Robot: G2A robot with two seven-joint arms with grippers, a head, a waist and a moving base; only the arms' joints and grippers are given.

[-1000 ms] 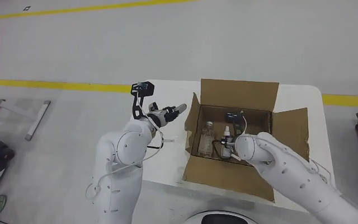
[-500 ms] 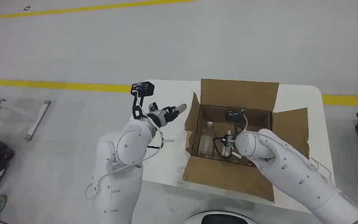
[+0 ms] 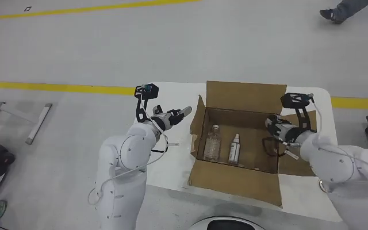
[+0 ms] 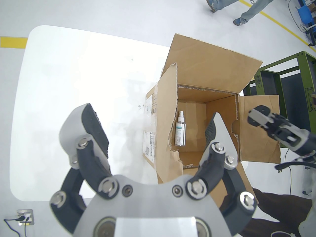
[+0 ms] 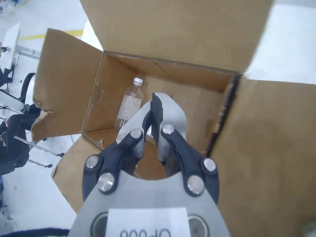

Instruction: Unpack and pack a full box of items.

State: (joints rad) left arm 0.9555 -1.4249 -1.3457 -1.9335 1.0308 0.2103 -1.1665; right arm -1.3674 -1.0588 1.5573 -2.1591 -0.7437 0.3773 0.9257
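Brown corrugated cardboard makes the one box (image 3: 246, 95) (image 4: 212, 67) (image 5: 172, 13), which stands on the white tabletop (image 3: 178, 98) (image 4: 74, 62) with all four flaps folded outward. The flap on the left side has a torn, ragged edge. Two white paper labels are stuck on the outer wall below it.

Two items lie flat on the box floor, side by side, not touching. One is a clear plastic bottle (image 3: 212, 142) (image 5: 129, 106), round and ribbed, with a white screw cap. The other is a smaller spray bottle (image 3: 234, 148) (image 4: 180, 131), slim, with a white top and a pale label.

Two grippers are seen, both grey with black ribbed pads. The left gripper (image 3: 172, 115) (image 4: 153, 122) hangs over the bare tabletop, beside the box on its left (outside the box, not over the opening). Its jaws are wide apart and hold nothing. The right gripper (image 3: 271, 124) (image 4: 261, 117) (image 5: 153, 102) is above the right edge of the box, near the right flap. Its jaws are pressed together with nothing between them.
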